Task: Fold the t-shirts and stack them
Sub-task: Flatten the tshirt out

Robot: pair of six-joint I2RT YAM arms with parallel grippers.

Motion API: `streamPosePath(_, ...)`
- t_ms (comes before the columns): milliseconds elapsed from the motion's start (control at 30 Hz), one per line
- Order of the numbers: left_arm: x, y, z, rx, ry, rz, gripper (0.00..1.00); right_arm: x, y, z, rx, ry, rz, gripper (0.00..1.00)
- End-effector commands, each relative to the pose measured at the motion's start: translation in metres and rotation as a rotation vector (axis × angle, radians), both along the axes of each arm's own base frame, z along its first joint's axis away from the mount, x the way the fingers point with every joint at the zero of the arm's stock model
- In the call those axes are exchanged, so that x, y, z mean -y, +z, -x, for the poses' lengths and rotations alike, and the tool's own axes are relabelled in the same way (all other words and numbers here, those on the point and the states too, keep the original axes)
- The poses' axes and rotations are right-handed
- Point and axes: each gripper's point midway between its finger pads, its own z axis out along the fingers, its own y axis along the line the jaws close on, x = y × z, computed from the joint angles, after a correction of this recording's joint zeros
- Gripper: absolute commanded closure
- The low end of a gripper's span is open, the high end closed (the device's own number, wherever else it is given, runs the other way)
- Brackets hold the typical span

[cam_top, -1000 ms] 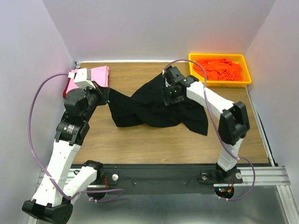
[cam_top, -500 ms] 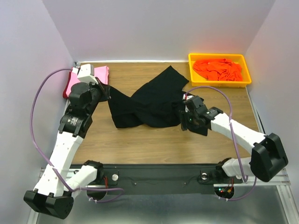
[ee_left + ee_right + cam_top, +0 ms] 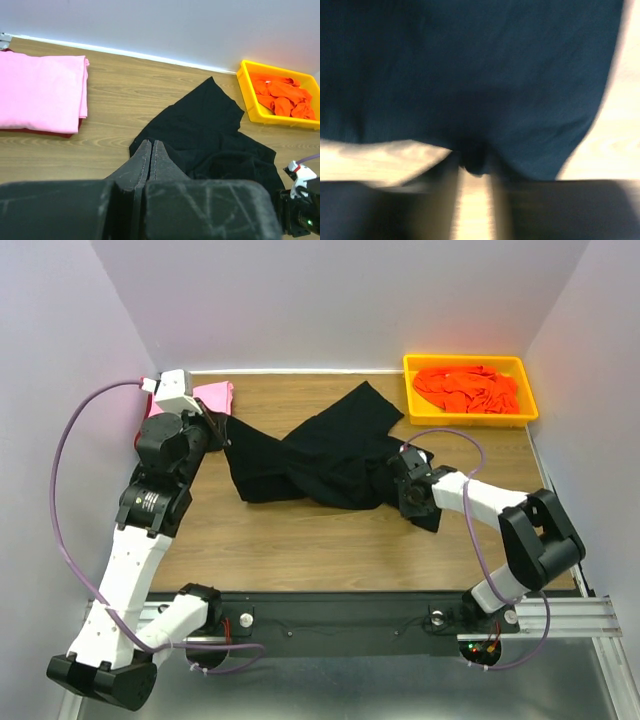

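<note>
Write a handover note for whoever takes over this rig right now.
Left tool: shut on the black shirt, at its left edge.
Right tool: at that shirt's near right corner; view blurred, grip unclear.
Black shirt lies crumpled on the table, not folded.
Done: pink shirt folded, lying on a dark red one at the far left corner.
To do: fold and stack the black shirt; orange shirts wait in the yellow tray.

Black t-shirt (image 3: pixel 320 465), rumpled, perhaps half-folded

Bright, even light, soft shadows — right wrist view smears the black t-shirt (image 3: pixel 470 75), perhaps motion blur.
</note>
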Motion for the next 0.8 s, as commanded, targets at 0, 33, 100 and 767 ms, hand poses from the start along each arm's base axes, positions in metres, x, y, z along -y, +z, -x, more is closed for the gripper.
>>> streamPosePath(0, -0.011, 0.04, 0.012, 0.112, 0.036, 0.008, 1.0, 0.015, 0.025, -0.045, 0.118, -0.066, 0.036, 0.85)
streamPosePath(33, -0.011, 0.04, 0.013, 0.108, 0.038, 0.003, 1.0, 0.021, 0.035, -0.051, 0.141, -0.079, 0.034, 0.93)
streamPosePath(100, -0.014, 0.042, 0.018, 0.109, 0.045, -0.003, 1.0, 0.041, 0.068, -0.075, 0.213, -0.126, 0.027, 0.99)
streamPosePath(767, 0.0, 0.024, 0.018, 0.056, -0.009, 0.064, 1.0, 0.024, 0.112, -0.093, 0.194, -0.124, -0.423, 0.57)
